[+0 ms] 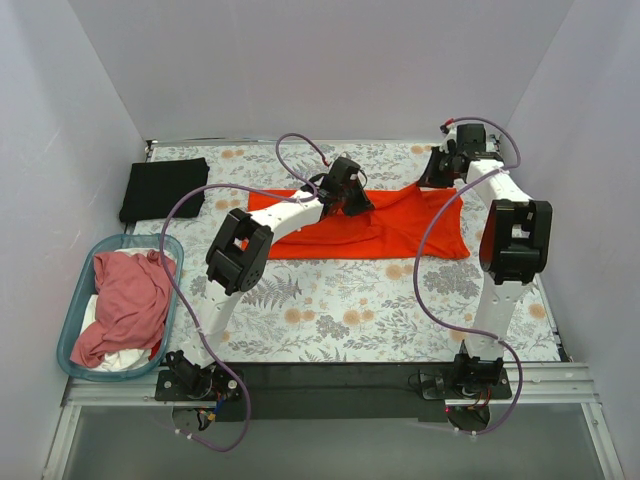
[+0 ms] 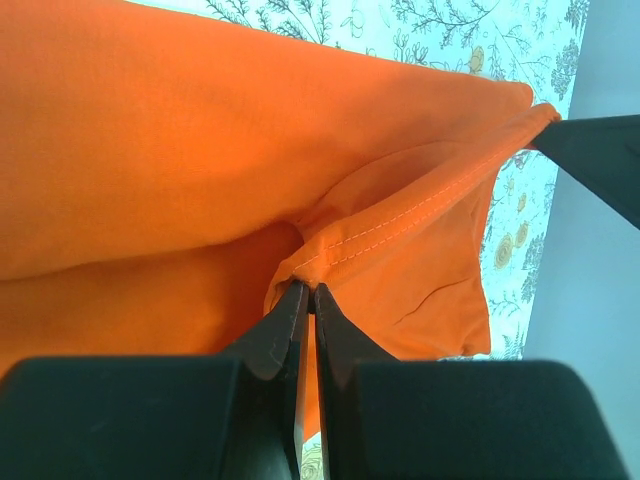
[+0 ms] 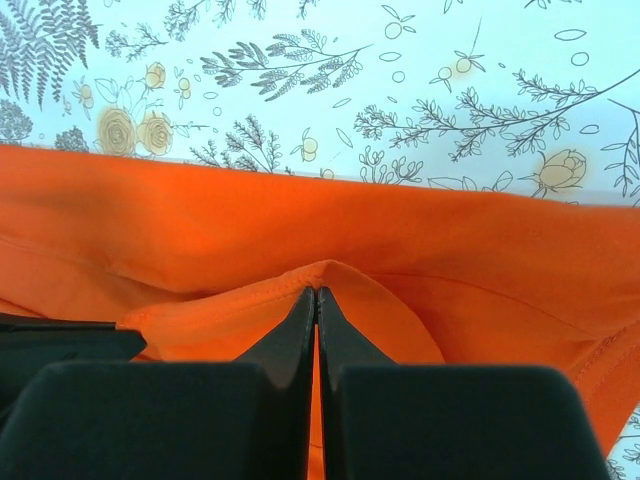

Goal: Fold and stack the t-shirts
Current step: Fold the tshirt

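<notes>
Your left gripper [image 1: 347, 196] pinches a hemmed fold of the orange-red t-shirt [image 1: 400, 228], which lies lengthwise left-to-right on the table's [image 1: 330, 300] far half. Your right gripper [image 1: 441, 168] clamps its far-right edge, most of the cloth lying nearer you than either grip.

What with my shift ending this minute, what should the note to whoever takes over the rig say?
Left gripper: shut on the orange shirt's hem.
Right gripper: shut on the same shirt's edge.
Both pinch its far side; the rest lies spread out.
Black shirt: folded at the far left corner, looks done.
Pink shirt and white shirt: crumpled in the basket.
Left to do: finish folding orange, fold pink and white, stack all.
</notes>
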Controlling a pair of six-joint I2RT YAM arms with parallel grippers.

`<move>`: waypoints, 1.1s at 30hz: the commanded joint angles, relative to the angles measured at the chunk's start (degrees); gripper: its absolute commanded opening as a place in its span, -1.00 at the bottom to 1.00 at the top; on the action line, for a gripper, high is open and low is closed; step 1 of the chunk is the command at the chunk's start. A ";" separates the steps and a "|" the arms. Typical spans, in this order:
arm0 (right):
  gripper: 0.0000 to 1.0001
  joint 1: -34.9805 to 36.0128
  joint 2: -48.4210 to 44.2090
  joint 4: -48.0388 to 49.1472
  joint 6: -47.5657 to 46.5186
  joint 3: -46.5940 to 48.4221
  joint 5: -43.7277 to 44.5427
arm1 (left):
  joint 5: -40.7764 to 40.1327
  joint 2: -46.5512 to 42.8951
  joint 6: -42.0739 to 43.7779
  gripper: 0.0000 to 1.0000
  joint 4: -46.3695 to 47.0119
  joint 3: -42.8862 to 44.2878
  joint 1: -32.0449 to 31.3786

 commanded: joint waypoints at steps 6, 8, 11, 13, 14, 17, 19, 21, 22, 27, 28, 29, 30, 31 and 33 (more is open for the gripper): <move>-0.59 0.03 1.27 2.51 -1.16 0.87 2.59 | -0.61 0.67 2.66 -0.49 -0.30 1.32 0.75; -0.44 0.03 -0.92 2.42 -1.25 -1.15 3.90 | -0.87 -0.47 3.37 -0.22 -0.65 1.05 0.75; -0.25 -0.67 -6.19 1.98 -1.16 -6.59 6.80 | -2.19 -5.03 5.39 0.01 -1.97 -0.87 0.84; -0.20 -2.86 -11.26 1.98 0.24 -10.81 7.60 | -5.43 -10.56 7.15 0.18 -3.37 -4.38 1.01; -0.16 -3.83 -12.95 2.07 0.94 -15.26 7.77 | -7.36 -13.02 7.41 0.24 -3.90 -6.22 1.19; -0.05 -8.04 -19.46 3.20 4.28 -25.01 6.55 | -11.31 -22.60 7.07 0.26 -5.57 -15.45 2.24; -0.03 -11.82 -23.66 5.75 7.87 -30.40 3.67 | -12.73 -27.69 6.28 0.27 -6.80 -23.94 3.73; 0.01 -16.29 -26.58 10.21 10.78 -38.66 0.50 | -13.96 -34.55 4.87 0.27 -7.94 -29.42 4.96; 0.05 -17.79 -28.85 11.72 12.10 -41.21 -2.13 | -14.23 -36.66 4.17 0.28 -9.51 -34.14 6.62; 0.10 -23.16 -33.44 17.35 15.89 -52.38 -6.11 | -15.90 -49.15 1.44 0.30 -11.64 -48.94 11.64; 0.10 -23.34 -34.32 18.93 16.07 -53.62 -6.81 | -16.16 -50.47 1.01 0.30 -11.81 -51.22 13.65; 0.09 -23.52 -34.50 19.81 16.24 -54.50 -7.34 | -16.52 -51.35 0.39 0.28 -12.08 -54.37 14.54; 0.10 -23.78 -34.59 20.69 16.85 -55.20 -7.86 | -17.04 -52.67 -0.83 0.26 -12.17 -55.89 15.42; 0.09 -23.96 -34.50 21.83 17.03 -56.34 -8.65 | -17.57 -53.12 -1.37 0.25 -12.08 -57.03 17.17; 0.09 -24.22 -34.33 23.41 17.91 -57.31 -9.27 | -17.84 -53.64 -1.90 0.23 -11.03 -59.40 18.85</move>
